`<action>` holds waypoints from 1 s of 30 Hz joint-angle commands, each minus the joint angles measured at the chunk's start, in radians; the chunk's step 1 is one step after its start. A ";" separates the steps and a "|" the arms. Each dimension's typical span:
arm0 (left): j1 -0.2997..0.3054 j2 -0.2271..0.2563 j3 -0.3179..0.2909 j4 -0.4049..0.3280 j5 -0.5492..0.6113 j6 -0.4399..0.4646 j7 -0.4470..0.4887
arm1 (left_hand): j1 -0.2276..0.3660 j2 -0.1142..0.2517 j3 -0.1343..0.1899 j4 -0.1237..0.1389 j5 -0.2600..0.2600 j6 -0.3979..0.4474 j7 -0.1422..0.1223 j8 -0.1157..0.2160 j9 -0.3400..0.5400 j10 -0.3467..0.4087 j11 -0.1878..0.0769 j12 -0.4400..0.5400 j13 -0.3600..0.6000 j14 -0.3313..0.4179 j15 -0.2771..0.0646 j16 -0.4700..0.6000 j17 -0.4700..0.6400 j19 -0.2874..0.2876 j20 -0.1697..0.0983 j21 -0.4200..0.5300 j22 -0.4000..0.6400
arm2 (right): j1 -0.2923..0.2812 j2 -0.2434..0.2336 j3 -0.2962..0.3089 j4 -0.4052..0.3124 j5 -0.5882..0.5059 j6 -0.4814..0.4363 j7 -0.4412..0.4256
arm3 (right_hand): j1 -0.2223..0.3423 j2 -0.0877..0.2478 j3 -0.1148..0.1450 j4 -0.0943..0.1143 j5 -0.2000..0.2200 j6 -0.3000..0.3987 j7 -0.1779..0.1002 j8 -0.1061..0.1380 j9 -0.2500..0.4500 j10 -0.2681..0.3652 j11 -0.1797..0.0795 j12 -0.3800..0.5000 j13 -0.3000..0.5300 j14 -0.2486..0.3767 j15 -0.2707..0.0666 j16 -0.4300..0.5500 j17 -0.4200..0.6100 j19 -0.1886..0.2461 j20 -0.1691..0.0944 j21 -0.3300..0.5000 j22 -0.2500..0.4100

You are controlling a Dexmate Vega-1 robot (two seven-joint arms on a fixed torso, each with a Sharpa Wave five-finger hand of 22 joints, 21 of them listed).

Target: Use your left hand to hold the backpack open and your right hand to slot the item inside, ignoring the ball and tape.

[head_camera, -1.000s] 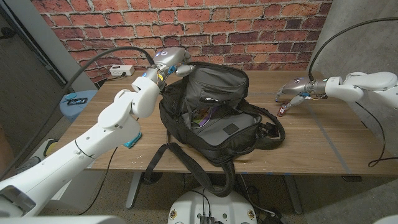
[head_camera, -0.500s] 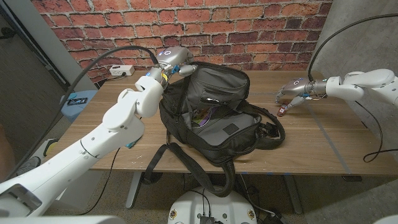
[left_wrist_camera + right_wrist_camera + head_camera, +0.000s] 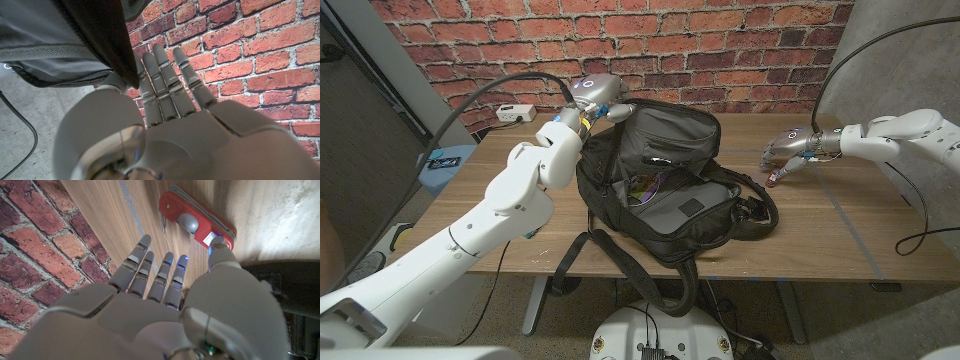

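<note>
left hand props the bag, right hand reaches for the red tool

brick wall behind, wooden table in front of it. nearest the table's front edge, the black fabric backpack trails its straps over the edge, its main compartment gaping upward with grey lining and something colourful inside. the robot's left hand sits at the bag's far upper rim; in the left wrist view the left hand has its fingers straight and side by side, thumb pressing a fold of black fabric against them, which looks like the reason the top flap stands up and the mouth stays wide. to the right, near the bag's side, the small flat red tool with a grey button lies on bare wood. the right hand hovers low over it, fingers extended and slightly apart, thumb tip touching the tool's end, nothing gripped yet. from tool to bag mouth the path looks open, though the bag's right rim rises in between.
</note>
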 commanded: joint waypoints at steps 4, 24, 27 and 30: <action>0.017 0.004 -0.014 -0.021 0.031 0.013 -0.032 | 0.011 0.000 0.007 0.002 0.004 -0.007 0.002 0.007 0.000 0.002 -0.001 0.011 0.003 0.011 -0.001 -0.005 0.006 -0.005 0.003 0.009 0.001 | 0.054 0.011 -0.086 0.053 -0.027 0.019 -0.063 | 0.012 -0.001 -0.005 0.004 0.007 0.014 -0.005 0.005 0.002 0.012 0.004 0.007 0.002 0.012 -0.146 0.010 0.005 0.013 -0.059 0.002 0.001; 0.014 -0.020 -0.001 -0.020 0.048 0.005 -0.057 | 0.011 0.000 0.008 0.001 0.004 -0.008 0.002 0.013 -0.002 -0.001 -0.001 0.013 0.001 0.014 -0.002 -0.010 0.009 -0.009 0.002 0.021 -0.001 | 0.060 -0.020 -0.082 0.025 -0.022 0.031 -0.028 | 0.012 0.000 -0.012 0.009 0.009 0.015 -0.004 0.002 0.002 0.015 0.003 0.002 0.001 0.015 -0.146 0.010 0.007 0.012 -0.058 0.000 0.001; 0.016 -0.026 -0.001 -0.019 0.048 0.007 -0.054 | 0.011 0.000 0.008 0.002 0.004 -0.007 0.002 0.014 -0.002 -0.001 -0.003 0.014 0.003 0.013 -0.001 -0.010 0.010 -0.010 0.002 0.023 -0.002 | 0.060 -0.023 -0.075 0.020 -0.014 0.030 -0.010 | 0.012 -0.001 -0.013 0.010 0.009 0.013 -0.002 0.000 0.002 0.013 0.004 0.000 0.001 0.014 -0.144 0.010 0.008 0.011 -0.057 -0.001 0.001; 0.018 -0.029 0.000 -0.018 0.049 0.007 -0.055 | 0.011 0.000 0.007 0.001 0.004 -0.009 0.001 0.015 0.000 -0.001 -0.002 0.015 0.003 0.013 -0.001 -0.010 0.012 -0.010 0.002 0.025 -0.002 | 0.058 -0.026 -0.068 0.015 -0.005 0.032 -0.001 | 0.011 -0.001 -0.015 0.011 0.009 0.010 -0.002 -0.002 0.002 0.011 0.002 -0.001 0.001 0.012 -0.144 0.009 0.008 0.009 -0.056 -0.002 0.002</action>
